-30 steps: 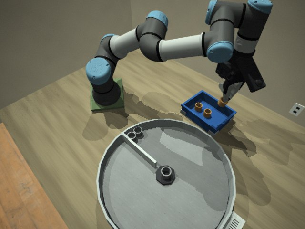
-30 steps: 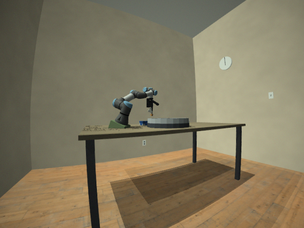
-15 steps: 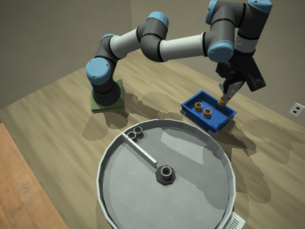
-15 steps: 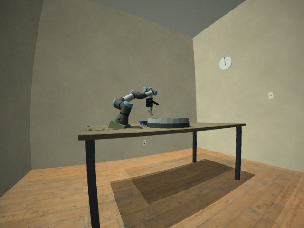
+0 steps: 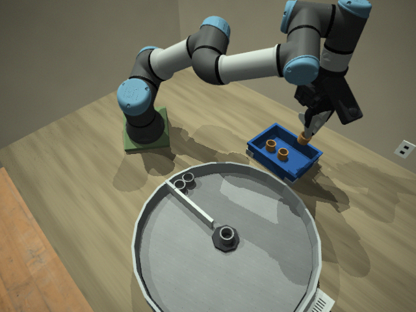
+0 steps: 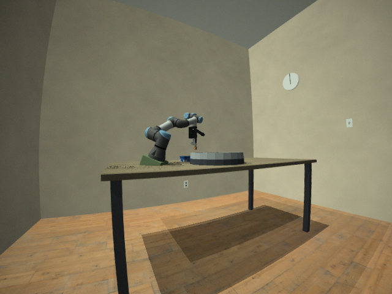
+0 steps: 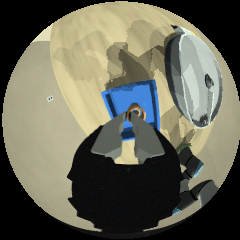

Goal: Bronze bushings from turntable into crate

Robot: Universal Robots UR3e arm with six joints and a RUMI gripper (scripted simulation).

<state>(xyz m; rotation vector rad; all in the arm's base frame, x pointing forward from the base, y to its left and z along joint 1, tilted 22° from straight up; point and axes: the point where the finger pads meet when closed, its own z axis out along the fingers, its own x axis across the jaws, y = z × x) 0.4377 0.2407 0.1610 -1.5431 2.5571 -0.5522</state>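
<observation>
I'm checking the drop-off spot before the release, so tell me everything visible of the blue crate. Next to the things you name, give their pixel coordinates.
The crate (image 5: 265, 162) (image 6: 184, 158) (image 7: 155, 92) is a shallow, open-topped blue rectangular box, plastic-looking, upright on the table beside the turntable. Its walls slope outward. Two bronze bushings stand apart on its floor; a third, held in the jaws, hangs above it.
</observation>
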